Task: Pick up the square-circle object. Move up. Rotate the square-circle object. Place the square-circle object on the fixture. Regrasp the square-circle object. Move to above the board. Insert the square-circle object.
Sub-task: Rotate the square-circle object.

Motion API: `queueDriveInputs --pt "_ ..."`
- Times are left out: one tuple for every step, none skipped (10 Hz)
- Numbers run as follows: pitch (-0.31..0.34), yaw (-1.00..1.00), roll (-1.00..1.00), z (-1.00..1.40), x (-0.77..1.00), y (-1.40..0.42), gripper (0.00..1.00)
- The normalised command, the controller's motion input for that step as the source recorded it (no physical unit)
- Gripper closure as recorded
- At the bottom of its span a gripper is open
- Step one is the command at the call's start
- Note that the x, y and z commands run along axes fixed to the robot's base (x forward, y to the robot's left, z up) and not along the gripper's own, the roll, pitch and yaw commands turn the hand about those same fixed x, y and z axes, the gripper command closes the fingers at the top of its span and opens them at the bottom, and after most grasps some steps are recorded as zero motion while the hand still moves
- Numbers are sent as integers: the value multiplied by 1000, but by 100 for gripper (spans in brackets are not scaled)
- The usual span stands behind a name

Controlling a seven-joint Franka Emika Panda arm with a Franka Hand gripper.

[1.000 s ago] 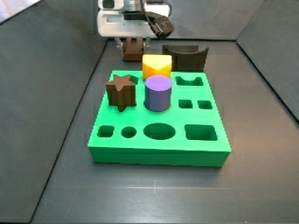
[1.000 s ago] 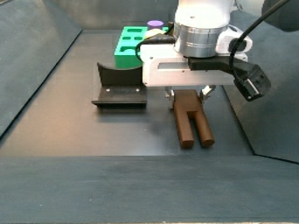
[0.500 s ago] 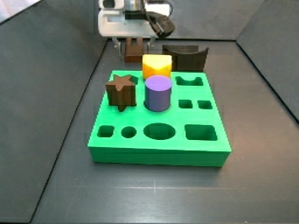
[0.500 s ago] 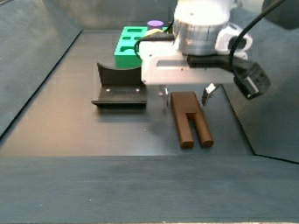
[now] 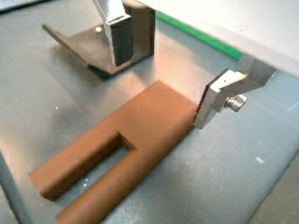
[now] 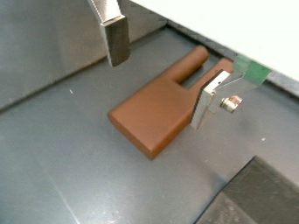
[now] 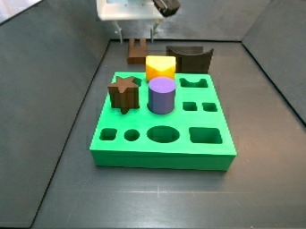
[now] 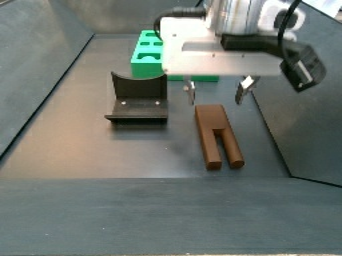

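Square-circle object (image 8: 218,137) lies flat on the floor directly below the tool (image 8: 215,92), whose fingers (image 6: 212,99) hang spread apart above it, gripping nothing, with the fixture (image 8: 136,98) just beside, board (image 7: 163,130) beyond.

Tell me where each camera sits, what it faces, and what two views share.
Wrist views: look down past the open gripper onto the square-circle object lying below; the fingers show.
Side view over the board: faces the gripper behind it.
Side view opposite: faces the fixture, object and gripper.
All share the object.
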Motion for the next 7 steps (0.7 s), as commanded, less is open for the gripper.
queueDriveInputs --pt "125 9 117 1000 -18 -1 0" --pt "129 16 132 904 -21 -6 0" --pt "127 13 129 790 -20 -4 0" --pt "0 1000 0 0 0 0 0" --pt "0 1000 -1 -118 -5 2 0" --pt "1 1000 2 -272 -7 0 0" --pt "0 1000 2 -236 34 3 0"
